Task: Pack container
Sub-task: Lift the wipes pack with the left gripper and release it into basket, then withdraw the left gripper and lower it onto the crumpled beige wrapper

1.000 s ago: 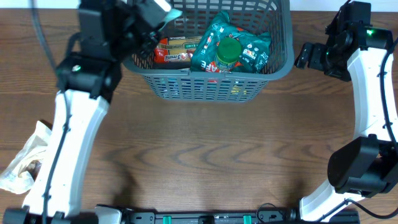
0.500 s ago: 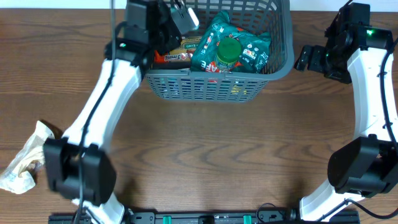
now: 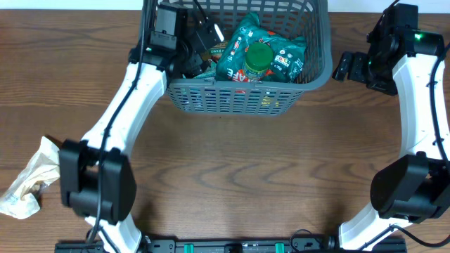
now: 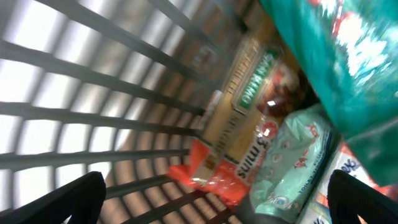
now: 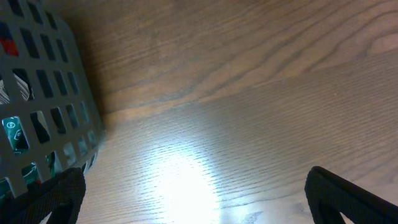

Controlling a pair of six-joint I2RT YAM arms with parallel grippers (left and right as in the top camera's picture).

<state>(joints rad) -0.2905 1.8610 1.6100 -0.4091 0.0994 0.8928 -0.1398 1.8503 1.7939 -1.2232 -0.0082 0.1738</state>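
Observation:
The container (image 3: 239, 98), a dark grey slotted basket, stands at the table's far middle. It holds teal bags (image 3: 285, 56), a green-lidded jar (image 3: 258, 57) and, at its left end, an orange noodle packet (image 4: 217, 177) with a pale green tissue pack (image 4: 298, 162) lying against it. My left gripper (image 3: 199, 48) reaches into that left end. It is open (image 4: 217, 208) just above the packet and the pack, gripping nothing, with the basket wall (image 4: 93, 112) beside it. My right gripper (image 3: 346, 65) hovers open (image 5: 199, 205) over bare wood, right of the basket's wall (image 5: 43, 93).
A crumpled white plastic bag (image 3: 28, 179) lies at the left edge of the wooden table (image 3: 246, 176). The right arm's white link (image 3: 422, 105) runs down the right side.
The left arm swung right and dipped into the basket's left end, and its jaws have opened there. The right arm has not moved.

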